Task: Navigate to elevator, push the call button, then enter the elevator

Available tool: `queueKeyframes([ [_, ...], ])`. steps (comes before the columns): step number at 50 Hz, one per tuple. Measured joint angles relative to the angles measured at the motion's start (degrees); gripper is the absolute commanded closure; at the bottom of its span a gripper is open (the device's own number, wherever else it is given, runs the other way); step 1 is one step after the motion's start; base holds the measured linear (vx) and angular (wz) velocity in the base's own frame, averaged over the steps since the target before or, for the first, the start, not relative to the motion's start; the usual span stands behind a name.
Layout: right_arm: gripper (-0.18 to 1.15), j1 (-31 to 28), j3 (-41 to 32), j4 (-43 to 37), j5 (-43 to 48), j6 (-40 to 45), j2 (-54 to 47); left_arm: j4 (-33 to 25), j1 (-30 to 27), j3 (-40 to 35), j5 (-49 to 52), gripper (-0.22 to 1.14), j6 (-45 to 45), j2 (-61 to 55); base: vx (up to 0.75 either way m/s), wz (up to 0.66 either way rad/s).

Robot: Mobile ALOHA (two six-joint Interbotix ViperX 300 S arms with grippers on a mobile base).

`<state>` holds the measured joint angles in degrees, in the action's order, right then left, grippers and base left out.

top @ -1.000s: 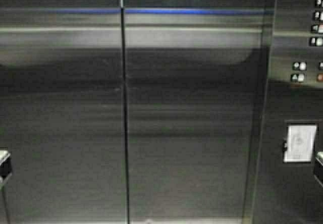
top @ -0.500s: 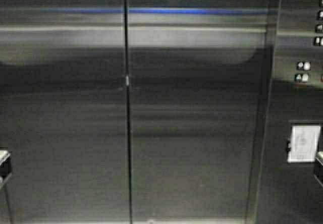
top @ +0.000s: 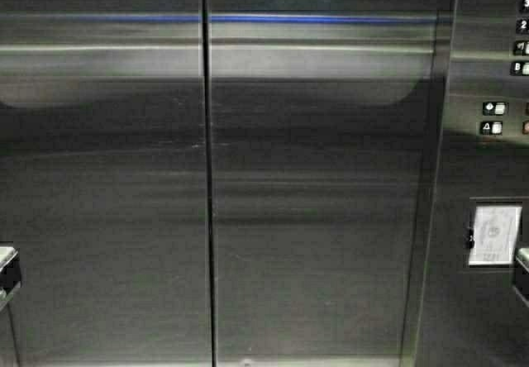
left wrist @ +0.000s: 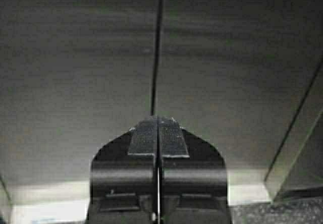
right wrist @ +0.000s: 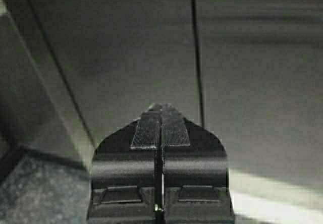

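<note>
I am facing the elevator (top: 207, 218), its doors shut close ahead. Both my left gripper (left wrist: 158, 133) and right gripper (right wrist: 160, 120) are pinched closed, empty. Rolling on risks ramming steel.

The robot has shifted a little before the closed elevator (top: 314, 202), so its centre seam (top: 207, 218) has slid slightly toward three o'clock since a second ago, while the button panel (top: 496, 119) edged to three o'clock, then partly back toward nine.
</note>
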<state>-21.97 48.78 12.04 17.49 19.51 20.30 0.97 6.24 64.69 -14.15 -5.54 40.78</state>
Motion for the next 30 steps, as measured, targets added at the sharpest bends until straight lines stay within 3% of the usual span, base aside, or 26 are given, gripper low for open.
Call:
queueKeyframes([
  [30,0.90,0.00,0.00,0.00,0.00,0.09,0.00,0.00,0.00,0.00,-0.09,0.89,0.00,0.00,0.00,0.00],
])
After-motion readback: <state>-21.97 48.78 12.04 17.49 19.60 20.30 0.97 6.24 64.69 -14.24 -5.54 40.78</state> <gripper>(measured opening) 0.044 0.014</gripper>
